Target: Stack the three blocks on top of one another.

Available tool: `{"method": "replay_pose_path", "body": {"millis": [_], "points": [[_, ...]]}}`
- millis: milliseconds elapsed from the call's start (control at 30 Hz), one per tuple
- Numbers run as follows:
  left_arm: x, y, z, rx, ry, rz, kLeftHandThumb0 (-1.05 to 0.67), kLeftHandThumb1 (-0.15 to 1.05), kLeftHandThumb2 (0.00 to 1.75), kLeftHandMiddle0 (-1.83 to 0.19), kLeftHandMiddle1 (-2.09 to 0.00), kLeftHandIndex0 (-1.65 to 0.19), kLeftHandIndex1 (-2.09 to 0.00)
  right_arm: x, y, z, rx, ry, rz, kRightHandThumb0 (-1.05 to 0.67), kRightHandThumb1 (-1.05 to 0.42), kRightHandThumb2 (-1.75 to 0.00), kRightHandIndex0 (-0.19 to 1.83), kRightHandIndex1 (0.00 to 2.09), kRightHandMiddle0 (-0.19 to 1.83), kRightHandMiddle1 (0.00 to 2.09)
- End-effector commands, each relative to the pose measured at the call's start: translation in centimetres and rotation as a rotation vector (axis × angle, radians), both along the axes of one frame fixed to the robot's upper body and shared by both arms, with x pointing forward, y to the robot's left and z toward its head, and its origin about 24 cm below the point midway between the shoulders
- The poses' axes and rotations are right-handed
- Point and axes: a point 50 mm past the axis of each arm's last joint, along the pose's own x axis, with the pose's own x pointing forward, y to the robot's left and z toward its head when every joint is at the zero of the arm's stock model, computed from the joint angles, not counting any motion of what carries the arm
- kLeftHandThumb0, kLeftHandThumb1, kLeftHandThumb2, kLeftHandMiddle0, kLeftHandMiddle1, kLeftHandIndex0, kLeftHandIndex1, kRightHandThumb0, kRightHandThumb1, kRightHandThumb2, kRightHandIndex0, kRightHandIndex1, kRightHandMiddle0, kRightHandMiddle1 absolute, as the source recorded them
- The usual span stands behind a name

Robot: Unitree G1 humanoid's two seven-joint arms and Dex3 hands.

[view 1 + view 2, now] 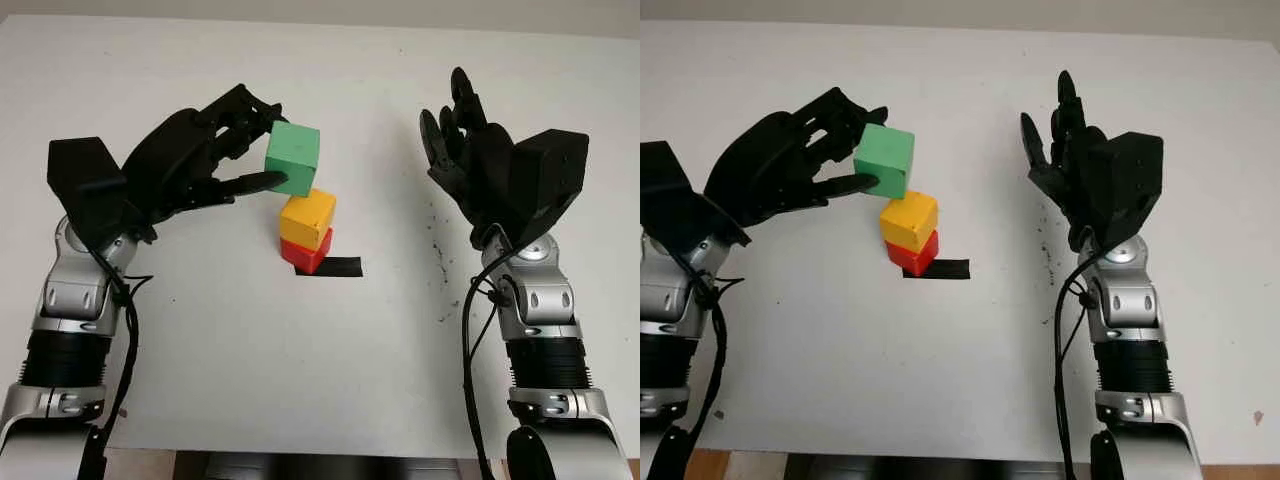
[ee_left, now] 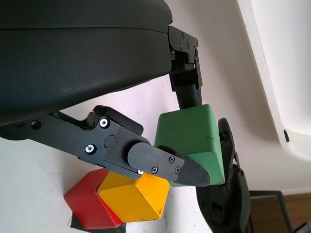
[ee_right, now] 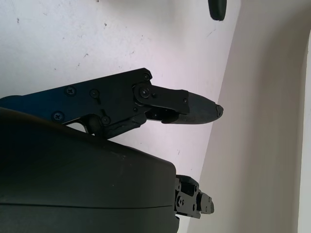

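White table [image 1: 300, 380] carries a yellow block [image 1: 307, 217] stacked on a red block [image 1: 308, 251], both just below the left hand [image 1: 205, 150], whose fingers [image 2: 165, 165] pinch the green block [image 1: 293, 158] above and slightly left of the yellow one. Right hand [image 1: 470, 150] hangs released, well right of the stack, above bare table.

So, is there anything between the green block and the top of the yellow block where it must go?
Nothing visible stands in the way. The left hand holds the green block just above the yellow block, which sits on the red block. The right hand is open, off to the right side.
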Motion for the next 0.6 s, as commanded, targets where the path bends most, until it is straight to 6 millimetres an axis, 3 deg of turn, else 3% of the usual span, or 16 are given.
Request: {"method": "replay_pose_path", "body": {"millis": [0,567], "points": [[0.3,-0.7,0.4,0.001,-0.015,-0.032,-0.56,1.05,0.19,-0.06,-0.05,-0.34,-1.62,-0.2,0.1,-0.3,-0.004,-0.003,0.01,-0.53,-1.05,-0.53,-0.11,0.06,-0.1,0.07],[0.5,-1.9,-0.5,0.018,0.018,-0.102,-0.57,1.05,0.19,-0.05,-0.05,-0.36,-1.57,-0.3,-0.1,-0.3,-0.004,-0.008,0.005,-0.54,-1.05,-0.53,-0.11,0.06,-0.1,0.06]]}}
